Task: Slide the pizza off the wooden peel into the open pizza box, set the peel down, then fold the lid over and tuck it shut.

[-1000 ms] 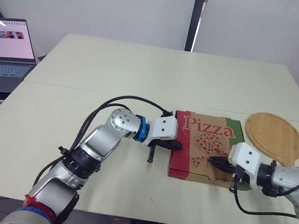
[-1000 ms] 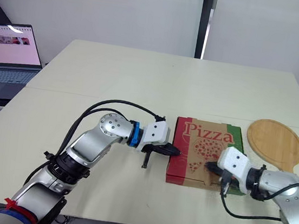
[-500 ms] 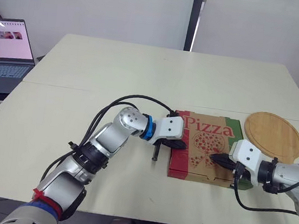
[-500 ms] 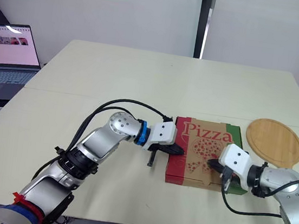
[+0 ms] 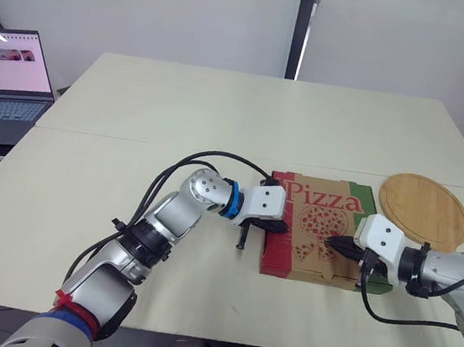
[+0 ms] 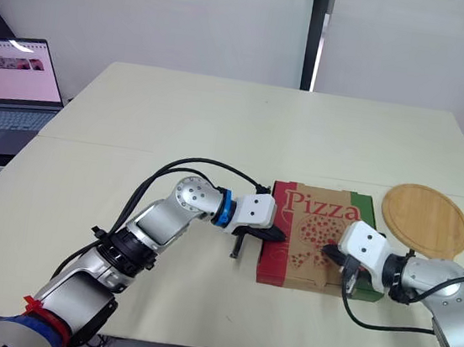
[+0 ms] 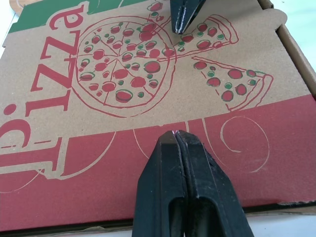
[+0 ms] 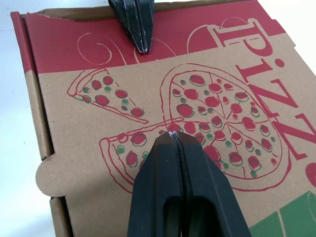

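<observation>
Cardboard pizza box (image 5: 315,222) is shown closed; left gripper (image 7: 176,134) and right gripper (image 8: 172,137), both pressed together, are rested on it.

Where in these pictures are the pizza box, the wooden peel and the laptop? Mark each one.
pizza box (image 5: 323,223), left eye view, on the printed closed lid.
wooden peel (image 5: 425,210), left eye view, on the middle of the round board.
laptop (image 5: 13,62), left eye view, on the lit screen.
</observation>
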Tool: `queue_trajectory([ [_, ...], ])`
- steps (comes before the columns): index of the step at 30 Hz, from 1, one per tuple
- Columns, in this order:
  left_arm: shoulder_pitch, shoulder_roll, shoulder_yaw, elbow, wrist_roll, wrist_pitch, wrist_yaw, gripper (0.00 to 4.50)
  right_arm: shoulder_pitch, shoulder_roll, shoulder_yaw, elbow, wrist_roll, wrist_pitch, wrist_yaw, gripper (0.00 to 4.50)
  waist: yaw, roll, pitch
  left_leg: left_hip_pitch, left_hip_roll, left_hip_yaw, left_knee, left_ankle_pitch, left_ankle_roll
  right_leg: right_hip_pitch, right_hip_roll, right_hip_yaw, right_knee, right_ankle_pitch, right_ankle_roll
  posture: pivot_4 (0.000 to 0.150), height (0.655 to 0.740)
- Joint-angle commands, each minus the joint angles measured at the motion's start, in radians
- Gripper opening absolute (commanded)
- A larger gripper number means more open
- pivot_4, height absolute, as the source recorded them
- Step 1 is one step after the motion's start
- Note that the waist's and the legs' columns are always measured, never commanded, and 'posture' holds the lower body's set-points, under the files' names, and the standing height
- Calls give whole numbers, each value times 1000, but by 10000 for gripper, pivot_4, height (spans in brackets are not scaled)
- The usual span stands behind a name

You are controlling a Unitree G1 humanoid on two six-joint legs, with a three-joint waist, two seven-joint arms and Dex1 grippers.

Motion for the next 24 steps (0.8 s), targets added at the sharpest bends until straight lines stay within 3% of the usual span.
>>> queue_trajectory([
  [1,13,-2,27,-19,-6,20,13,0,-13,10,-24,-27,4,-6,-16,484,0,0,0,0,0,0,0,0,0,0,0,0,0,0,0,1500,7400],
  [16,88,118,263,-288,-178,222,51,0,-17,29,-54,-16,13,-14,-21,484,-3,0,0,0,0,0,0,0,-1,-1,0,0,0,1,-2,1500,7400],
  [24,282,264,460,-357,-243,294,124,0,-5,25,-228,20,71,-17,-19,484,-3,0,0,-1,0,-1,-1,0,0,-2,0,0,0,2,-3,1500,7400],
])
